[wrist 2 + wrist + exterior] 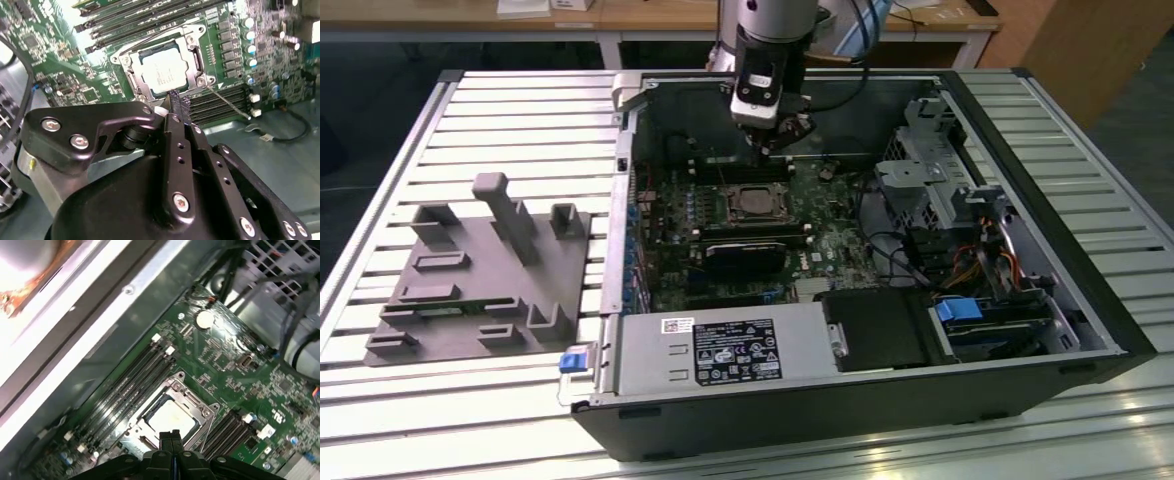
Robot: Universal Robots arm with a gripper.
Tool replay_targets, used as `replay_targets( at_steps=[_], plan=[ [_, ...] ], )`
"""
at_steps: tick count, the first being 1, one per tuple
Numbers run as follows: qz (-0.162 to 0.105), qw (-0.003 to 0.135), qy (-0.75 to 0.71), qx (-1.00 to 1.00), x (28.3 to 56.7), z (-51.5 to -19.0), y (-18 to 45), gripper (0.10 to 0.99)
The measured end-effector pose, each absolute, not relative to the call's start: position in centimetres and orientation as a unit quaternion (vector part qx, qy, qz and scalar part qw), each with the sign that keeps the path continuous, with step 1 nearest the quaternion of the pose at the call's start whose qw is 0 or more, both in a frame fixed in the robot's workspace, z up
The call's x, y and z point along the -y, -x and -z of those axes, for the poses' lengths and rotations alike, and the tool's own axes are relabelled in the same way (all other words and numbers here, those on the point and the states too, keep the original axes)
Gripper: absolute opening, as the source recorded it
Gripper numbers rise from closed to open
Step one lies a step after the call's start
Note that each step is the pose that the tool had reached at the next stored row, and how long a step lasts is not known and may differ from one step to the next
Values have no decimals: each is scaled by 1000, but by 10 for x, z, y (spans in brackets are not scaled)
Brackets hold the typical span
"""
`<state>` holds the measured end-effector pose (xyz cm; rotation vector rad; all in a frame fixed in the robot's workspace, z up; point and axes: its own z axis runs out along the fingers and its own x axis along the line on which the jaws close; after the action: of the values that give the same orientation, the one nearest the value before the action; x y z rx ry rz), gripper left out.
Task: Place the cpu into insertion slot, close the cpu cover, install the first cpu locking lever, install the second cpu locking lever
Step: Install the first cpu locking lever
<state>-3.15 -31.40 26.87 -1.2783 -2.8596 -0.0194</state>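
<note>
Nearest you in the second wrist view, the gripper (177,101) had its black fingertips pressed together with nothing between them, close to the edge of the insertion slot (123,59). The cpu (164,72) lay flat in that slot, with the cpu cover (134,80) down around it. A thin lever rod (228,103) stuck out over the memory slots (220,95). In the exterior view, a grey fixture block (480,270) sat at the exterior view's left, beside the open computer case (854,410).
</note>
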Motion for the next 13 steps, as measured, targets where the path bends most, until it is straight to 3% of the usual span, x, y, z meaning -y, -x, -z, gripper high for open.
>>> replay_targets(
  at_steps=[13],
  plan=[
    [7,5,307,952,314,-268,31,118]
  ],
)
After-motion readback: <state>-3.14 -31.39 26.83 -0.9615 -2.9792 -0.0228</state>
